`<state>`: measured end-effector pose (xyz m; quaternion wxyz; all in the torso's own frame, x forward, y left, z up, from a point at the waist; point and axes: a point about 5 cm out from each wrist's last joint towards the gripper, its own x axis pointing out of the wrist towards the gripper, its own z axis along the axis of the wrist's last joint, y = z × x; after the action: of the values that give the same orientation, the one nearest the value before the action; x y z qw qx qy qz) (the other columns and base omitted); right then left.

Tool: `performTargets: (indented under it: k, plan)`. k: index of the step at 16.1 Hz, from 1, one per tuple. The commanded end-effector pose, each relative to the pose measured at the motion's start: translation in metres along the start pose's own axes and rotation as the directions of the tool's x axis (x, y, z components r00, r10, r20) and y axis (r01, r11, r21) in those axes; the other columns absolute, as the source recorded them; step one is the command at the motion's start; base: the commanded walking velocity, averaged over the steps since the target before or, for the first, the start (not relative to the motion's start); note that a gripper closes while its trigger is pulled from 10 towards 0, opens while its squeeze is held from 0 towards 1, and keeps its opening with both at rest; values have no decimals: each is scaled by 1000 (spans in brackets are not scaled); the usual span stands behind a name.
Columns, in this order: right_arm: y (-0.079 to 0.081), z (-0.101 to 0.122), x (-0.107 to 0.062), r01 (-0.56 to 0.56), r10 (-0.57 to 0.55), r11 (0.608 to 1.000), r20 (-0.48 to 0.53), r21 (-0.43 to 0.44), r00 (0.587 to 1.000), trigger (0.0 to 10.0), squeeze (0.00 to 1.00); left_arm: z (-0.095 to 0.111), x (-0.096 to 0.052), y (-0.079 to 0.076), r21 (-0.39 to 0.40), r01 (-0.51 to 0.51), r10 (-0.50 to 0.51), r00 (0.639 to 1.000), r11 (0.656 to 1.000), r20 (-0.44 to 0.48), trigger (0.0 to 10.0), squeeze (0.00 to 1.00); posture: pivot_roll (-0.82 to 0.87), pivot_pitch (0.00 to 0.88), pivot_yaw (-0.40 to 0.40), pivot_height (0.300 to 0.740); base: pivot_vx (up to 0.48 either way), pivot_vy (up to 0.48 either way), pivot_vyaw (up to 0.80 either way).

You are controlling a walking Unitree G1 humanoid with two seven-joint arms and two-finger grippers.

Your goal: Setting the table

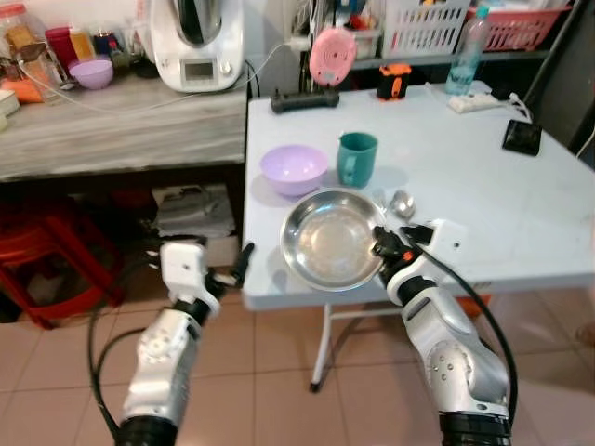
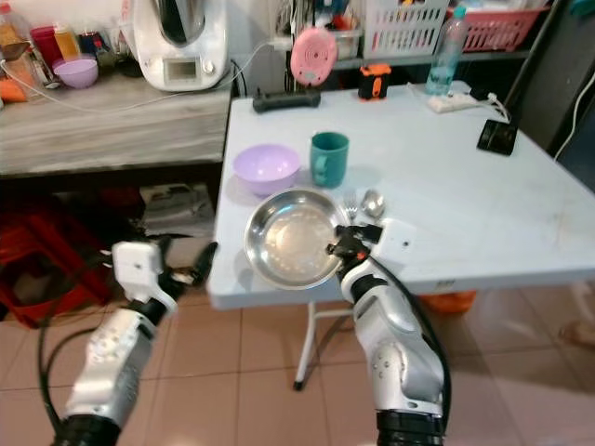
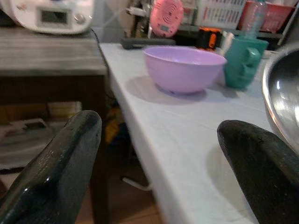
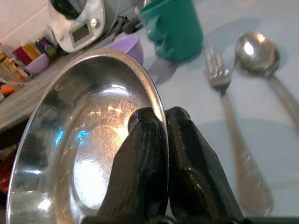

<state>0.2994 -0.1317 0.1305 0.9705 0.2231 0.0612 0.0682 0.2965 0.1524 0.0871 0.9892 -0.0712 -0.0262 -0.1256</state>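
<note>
Steel plate (image 1: 330, 240) at the desk (image 1: 483, 186) front edge, just before the purple bowl (image 1: 294, 169), rim pinched by right gripper (image 1: 384, 247) fingers; lower flat beside fork (image 4: 224, 93), left gripper (image 1: 228, 271) fingers spread, idle.

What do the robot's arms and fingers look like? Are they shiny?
Both arms are silver metal with rounded, dotted joints and black cuffs at the bottom. A white box sits at each wrist, with black cables looping alongside. The left gripper and right gripper each have two long, glossy black fingers.
</note>
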Motion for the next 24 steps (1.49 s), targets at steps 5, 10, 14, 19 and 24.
performTargets:
  k: [5,10,14,19,24]
  plan:
    - [-4,15,-9,30,-23,997,103,-64,994,10000,0,-2,2,-2,-9,-15,15,1000,1000,1,10000,0,-109,0,75,740,0,463,0]
    - [-4,14,-10,30,-20,996,119,-87,993,10000,0,-1,4,2,-13,-42,42,999,999,1,10000,0,-106,0,81,740,0,465,480]
    - [-4,12,-10,39,-29,996,123,-78,992,10000,0,-1,4,3,-13,-48,48,999,999,1,10000,0,-101,0,86,740,0,462,703]
    - [-5,11,-9,51,-42,996,135,-68,990,10000,0,1,6,4,5,-58,58,998,998,10,10000,0,-93,0,87,740,0,373,378]
    - [-9,16,-7,73,-62,995,163,-63,985,10000,0,0,3,-1,-28,-3,3,1000,1000,12,10000,0,-92,0,81,740,55,0,0]
